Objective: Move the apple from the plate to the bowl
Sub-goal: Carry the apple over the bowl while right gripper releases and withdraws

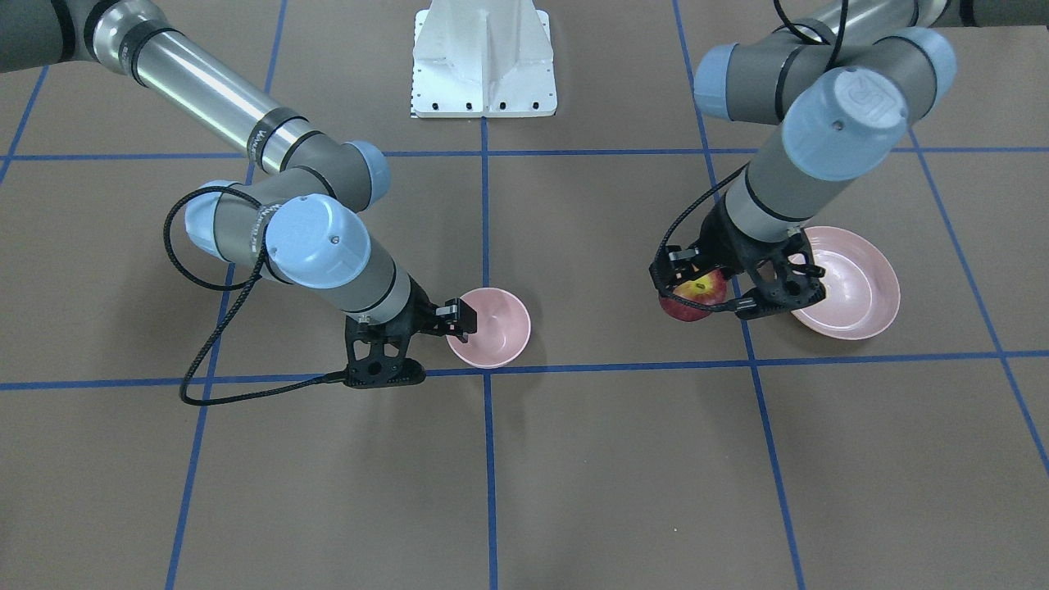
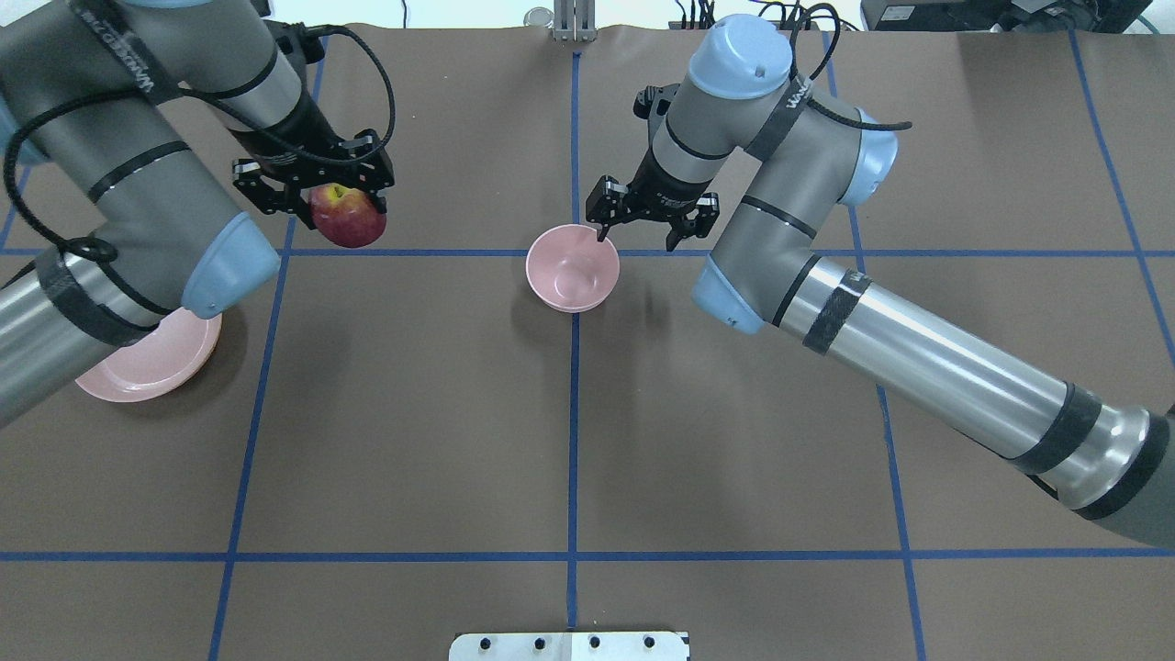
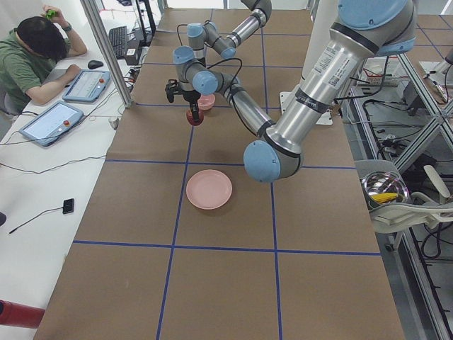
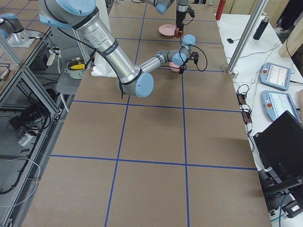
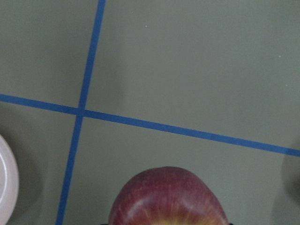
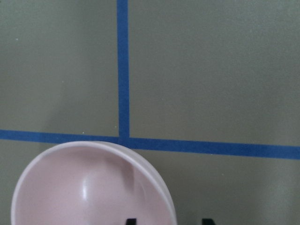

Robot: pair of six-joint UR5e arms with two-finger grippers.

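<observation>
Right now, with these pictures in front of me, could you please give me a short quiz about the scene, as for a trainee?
1. Fill in: the right gripper has one finger inside and one finger outside the rim of the ___.
2. Which gripper holds the apple? A. left gripper B. right gripper C. neither
3. True or false: the apple hangs clear of the plate.
Key: 1. bowl; 2. A; 3. true.
</observation>
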